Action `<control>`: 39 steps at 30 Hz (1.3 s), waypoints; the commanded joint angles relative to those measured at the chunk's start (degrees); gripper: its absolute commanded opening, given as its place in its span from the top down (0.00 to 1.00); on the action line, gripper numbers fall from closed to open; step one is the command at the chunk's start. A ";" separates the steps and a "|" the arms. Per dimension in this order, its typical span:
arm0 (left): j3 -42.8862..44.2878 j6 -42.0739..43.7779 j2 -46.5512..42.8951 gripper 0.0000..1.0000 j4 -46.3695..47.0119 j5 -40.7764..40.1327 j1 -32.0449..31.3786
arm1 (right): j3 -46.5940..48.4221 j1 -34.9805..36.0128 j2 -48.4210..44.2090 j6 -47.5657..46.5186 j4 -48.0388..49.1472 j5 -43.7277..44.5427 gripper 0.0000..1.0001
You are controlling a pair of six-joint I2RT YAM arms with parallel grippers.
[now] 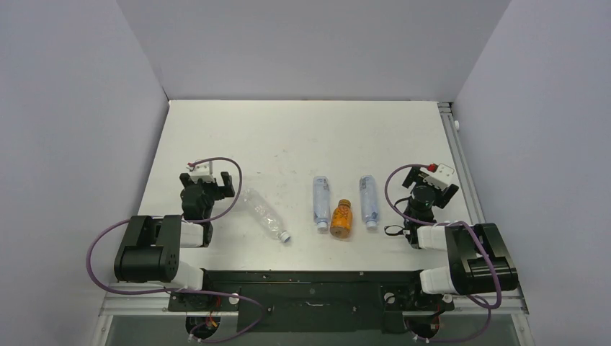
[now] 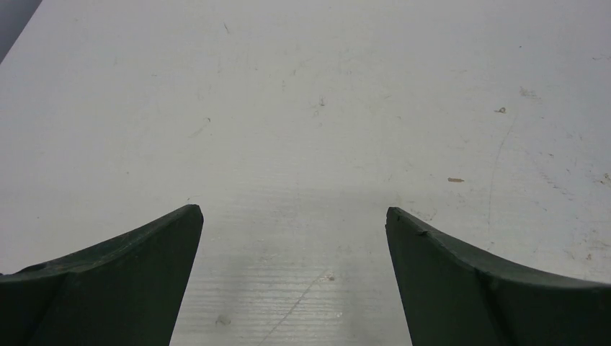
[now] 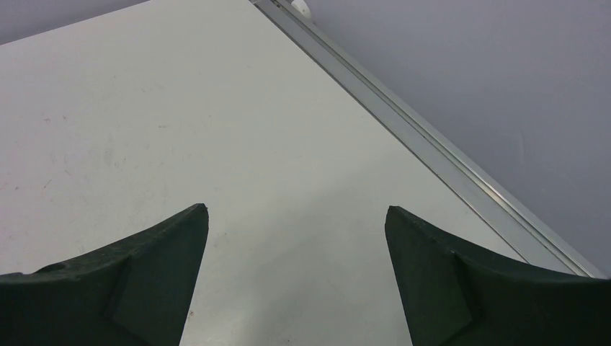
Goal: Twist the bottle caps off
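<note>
Four bottles lie on their sides on the white table (image 1: pixel 302 137), all capped. The taller clear ribbed bottle (image 1: pixel 264 213) has a white cap (image 1: pixel 286 236) toward the near edge. Two short clear blue-label bottles (image 1: pixel 321 200) (image 1: pixel 369 198) have white caps (image 1: pixel 321 226) (image 1: pixel 372 225) pointing near. The squat orange bottle (image 1: pixel 341 221) lies between them with its golden-brown cap (image 1: pixel 345 202) pointing away. My left gripper (image 1: pixel 209 180) (image 2: pixel 294 216) is open and empty, left of the ribbed bottle. My right gripper (image 1: pixel 430 184) (image 3: pixel 295 216) is open and empty, right of the blue-label bottles. Both wrist views show only bare table.
Grey walls close the table on the left, back and right. A metal rail (image 1: pixel 461 166) runs along the right edge and also shows in the right wrist view (image 3: pixel 432 151). The black base bar (image 1: pixel 310 288) spans the near edge.
</note>
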 commanded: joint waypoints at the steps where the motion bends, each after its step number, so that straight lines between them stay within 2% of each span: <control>1: 1.77 0.04 -0.20 0.03 1.64 -0.97 -0.21 | 1.41 -0.05 -0.73 1.08 2.77 -0.70 0.12; 6: 1.86 0.08 -0.17 0.03 1.50 -0.96 -0.22 | 1.47 0.53 -1.40 1.01 2.27 1.03 0.12; 9: 1.75 0.07 -0.35 0.03 1.80 -0.58 -0.21 | 3.75 1.33 -5.36 0.77 -5.21 3.54 0.12; 11: 1.57 0.17 -2.47 0.03 1.01 4.70 1.35 | 6.12 2.34 -9.29 0.44 -12.12 4.71 0.12; 13: 4.32 0.31 -5.76 0.03 -5.74 6.18 2.22 | 8.43 2.79 -13.18 1.02 -18.83 4.41 0.12; 15: 12.21 0.88 -7.61 0.03 -22.34 6.58 2.40 | 11.77 2.32 -16.52 4.22 -25.19 -0.74 0.12; 16: 15.08 1.16 -8.07 0.03 -27.58 6.58 2.41 | 13.53 1.97 -17.68 5.74 -26.24 -7.61 0.12; 17: 20.43 2.07 -8.05 0.03 -37.90 7.26 2.42 | 14.44 1.29 -17.83 7.01 -27.43 -10.96 0.12; 18: 23.10 2.81 -8.03 0.03 -42.57 7.93 2.38 | 17.01 1.23 -17.77 11.32 -28.03 -14.58 0.12; 19: 27.93 4.88 -7.98 0.03 -51.32 9.51 2.35 | 18.95 0.99 -17.66 13.23 -32.27 -16.74 0.12; 21: 33.98 7.80 -8.00 0.03 -62.68 11.89 2.34 | 26.57 0.85 -16.48 17.94 -42.51 -21.64 0.12; 23: 39.50 10.43 -7.80 0.03 -72.28 14.37 2.34 | 33.13 1.16 -14.38 21.03 -49.22 -27.15 0.12; 26: 44.96 12.99 -7.08 0.03 -82.01 17.32 2.38 | 35.61 3.53 -12.54 23.07 -48.86 -37.99 0.12; 28: 47.70 14.86 -7.10 0.03 -87.09 20.10 2.42 | 37.75 7.72 -10.62 22.20 -51.99 -40.77 0.12; 32: 52.49 17.67 -6.87 0.03 -94.66 25.30 2.56 | 48.89 25.94 -3.22 14.69 -68.47 -34.32 0.13; 36: 58.55 21.00 -5.20 0.03 -104.29 29.23 3.55 | 51.68 39.25 1.56 12.16 -71.30 -33.73 0.12; 39: 61.00 21.01 -4.97 0.03 -107.13 30.19 4.52 | 52.81 46.11 5.30 9.40 -72.36 -35.27 0.13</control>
